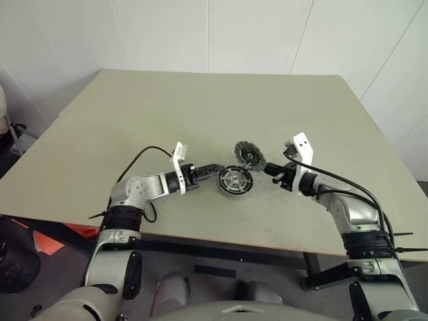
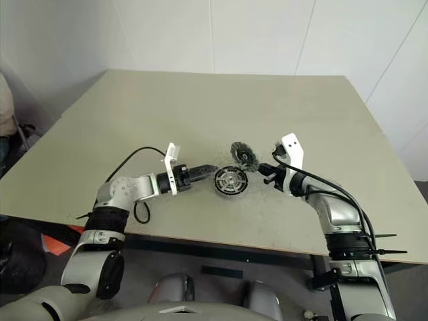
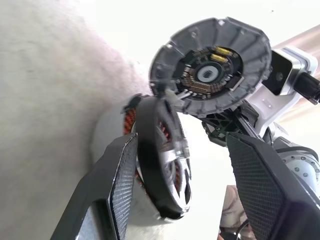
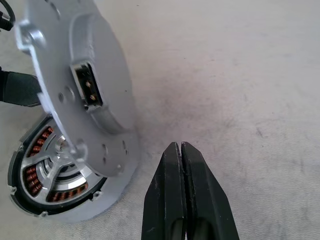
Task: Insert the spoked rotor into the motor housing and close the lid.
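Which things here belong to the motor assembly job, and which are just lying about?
Job:
spoked rotor, sitting in the motor housing
lid, tilted on edge beside them
left gripper, jaws open
right gripper, jaws shut

Not part of it:
table
orange item on the floor below the table's edge

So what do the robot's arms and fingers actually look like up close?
Each arm is a chain of rounded silver-grey metal segments joined by black rings, with a black cable looping alongside. A white plastic bracket stands at each wrist. The left gripper has two flat black fingers with a fine mesh-textured inner face; the right gripper's fingers are the same.
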### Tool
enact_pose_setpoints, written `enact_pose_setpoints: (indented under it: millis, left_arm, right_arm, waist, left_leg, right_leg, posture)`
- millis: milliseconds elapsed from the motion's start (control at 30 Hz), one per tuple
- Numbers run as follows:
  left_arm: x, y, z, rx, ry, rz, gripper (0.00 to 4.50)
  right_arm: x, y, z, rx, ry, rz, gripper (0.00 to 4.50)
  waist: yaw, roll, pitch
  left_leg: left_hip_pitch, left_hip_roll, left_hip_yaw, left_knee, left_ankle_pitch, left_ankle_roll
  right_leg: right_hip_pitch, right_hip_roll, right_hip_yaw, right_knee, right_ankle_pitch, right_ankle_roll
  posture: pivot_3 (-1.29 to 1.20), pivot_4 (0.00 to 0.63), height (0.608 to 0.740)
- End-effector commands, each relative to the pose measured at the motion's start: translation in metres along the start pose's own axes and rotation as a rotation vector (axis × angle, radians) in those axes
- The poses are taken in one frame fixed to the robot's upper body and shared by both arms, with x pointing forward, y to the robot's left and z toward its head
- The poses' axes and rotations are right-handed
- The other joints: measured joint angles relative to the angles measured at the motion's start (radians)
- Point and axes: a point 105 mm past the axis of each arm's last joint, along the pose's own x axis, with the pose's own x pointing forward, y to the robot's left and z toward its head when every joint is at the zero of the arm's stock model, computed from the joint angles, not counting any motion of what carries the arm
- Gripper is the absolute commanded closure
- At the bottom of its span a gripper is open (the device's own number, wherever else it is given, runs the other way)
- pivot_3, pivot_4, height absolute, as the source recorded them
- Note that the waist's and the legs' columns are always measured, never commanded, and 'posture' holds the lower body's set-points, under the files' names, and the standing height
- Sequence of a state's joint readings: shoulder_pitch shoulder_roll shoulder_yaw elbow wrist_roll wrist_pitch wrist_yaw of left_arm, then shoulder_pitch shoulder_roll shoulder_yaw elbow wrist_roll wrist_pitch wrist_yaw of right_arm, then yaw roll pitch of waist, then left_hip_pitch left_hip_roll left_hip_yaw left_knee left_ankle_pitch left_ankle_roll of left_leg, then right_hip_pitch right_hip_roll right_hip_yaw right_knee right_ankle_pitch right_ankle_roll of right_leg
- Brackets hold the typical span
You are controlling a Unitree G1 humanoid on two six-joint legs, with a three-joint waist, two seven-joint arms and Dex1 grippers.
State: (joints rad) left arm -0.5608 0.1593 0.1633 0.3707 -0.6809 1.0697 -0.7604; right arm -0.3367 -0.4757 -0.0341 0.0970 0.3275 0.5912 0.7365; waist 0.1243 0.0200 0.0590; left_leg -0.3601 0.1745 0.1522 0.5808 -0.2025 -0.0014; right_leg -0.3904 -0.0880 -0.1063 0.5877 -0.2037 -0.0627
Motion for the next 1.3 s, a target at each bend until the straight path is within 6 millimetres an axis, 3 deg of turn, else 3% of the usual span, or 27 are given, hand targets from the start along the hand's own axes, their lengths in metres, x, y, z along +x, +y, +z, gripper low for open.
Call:
enact_pose_setpoints:
  millis: [33,167,233,400,500,567,767,1033,1133,1300]
  left_arm:
    - [-0.014,-0.013,0.020,0.056,-0.054,-0.029,1.50]
    - [-0.033,-0.006,0.034,0.085,-0.094,0.026,1.50]
    - [-0.042,-0.001,0.043,0.105,-0.115,0.054,1.50]
    - [-0.047,-0.001,0.048,0.127,-0.124,0.065,1.50]
    - [-0.053,-0.016,0.061,0.252,-0.102,0.050,1.50]
    - [-0.055,-0.019,0.067,0.275,-0.105,0.043,1.50]
    - [-0.052,-0.015,0.061,0.265,-0.085,0.042,1.50]
    - [-0.047,-0.013,0.057,0.245,-0.077,0.038,1.50]
    - [-0.045,-0.020,0.061,0.266,-0.067,0.010,1.50]
    - [-0.048,-0.017,0.063,0.279,-0.061,0.024,1.50]
  right_arm:
    - [0.002,0.003,0.013,-0.037,-0.042,0.005,4.50]
    - [0.001,0.008,0.019,-0.041,-0.059,0.032,4.50]
    - [-0.001,0.022,0.027,-0.072,-0.063,0.106,4.50]
    - [-0.007,0.038,0.032,-0.103,-0.049,0.187,4.50]
    - [-0.041,0.052,0.012,-0.272,0.131,0.297,4.50]
    - [-0.057,0.050,-0.002,-0.314,0.212,0.306,4.50]
    - [-0.079,0.034,-0.024,-0.303,0.298,0.221,4.50]
    - [-0.053,0.048,0.002,-0.329,0.138,0.171,4.50]
    - [-0.038,0.068,0.022,-0.341,0.053,0.220,4.50]
    - [-0.020,0.079,0.033,-0.350,0.009,0.245,4.50]
  waist:
    - [0.000,0.000,0.000]
    - [0.000,0.000,0.000]
    - [0.000,0.000,0.000]
    - [0.001,0.000,0.000]
    - [0.014,0.000,0.000]
    - [0.023,-0.001,0.000]
    - [0.025,-0.001,0.000]
    - [0.023,-0.001,0.000]
    - [0.023,-0.001,0.000]
    - [0.022,-0.001,0.000]
  left_leg:
    - [0.000,0.000,0.000,0.000,0.000,0.000]
    - [0.001,0.000,0.000,0.000,0.000,0.000]
    - [0.002,0.000,0.000,0.000,0.000,0.000]
    - [0.002,0.000,0.000,0.000,0.000,0.000]
    - [0.000,0.000,-0.001,0.000,0.000,0.000]
    - [0.000,0.000,-0.001,0.001,0.000,0.000]
    - [0.008,-0.001,0.001,0.000,-0.003,-0.001]
    - [0.010,0.000,0.000,0.000,-0.001,-0.005]
    - [0.010,0.000,0.000,0.000,-0.001,-0.004]
    - [0.009,0.000,0.000,0.000,-0.001,-0.004]
  right_leg:
    - [0.000,0.000,0.000,0.000,0.000,0.000]
    - [0.001,0.000,0.000,0.001,0.000,0.000]
    - [0.001,0.000,0.000,0.001,0.000,0.000]
    - [0.001,0.000,0.000,0.001,0.000,0.000]
    - [0.001,0.000,0.000,0.001,0.000,0.000]
    - [0.001,0.000,0.001,0.000,-0.001,0.002]
    - [0.007,0.000,0.001,0.000,-0.006,0.010]
    - [0.007,0.000,0.001,0.001,-0.006,0.010]
    - [0.007,0.000,0.001,0.001,-0.006,0.010]
    - [0.007,0.000,0.002,0.002,-0.002,0.003]
  posture:
    - [0.00,0.000,0.740]
    - [0.00,0.000,0.740]
    - [0.00,0.000,0.740]
    - [0.00,0.000,0.740]
    - [0.00,0.000,0.740]
    - [0.00,0.000,0.740]
    - [0.00,0.000,0.740]
    - [0.00,0.000,0.740]
    - [0.00,0.000,0.740]
    - [0.00,0.000,0.740]
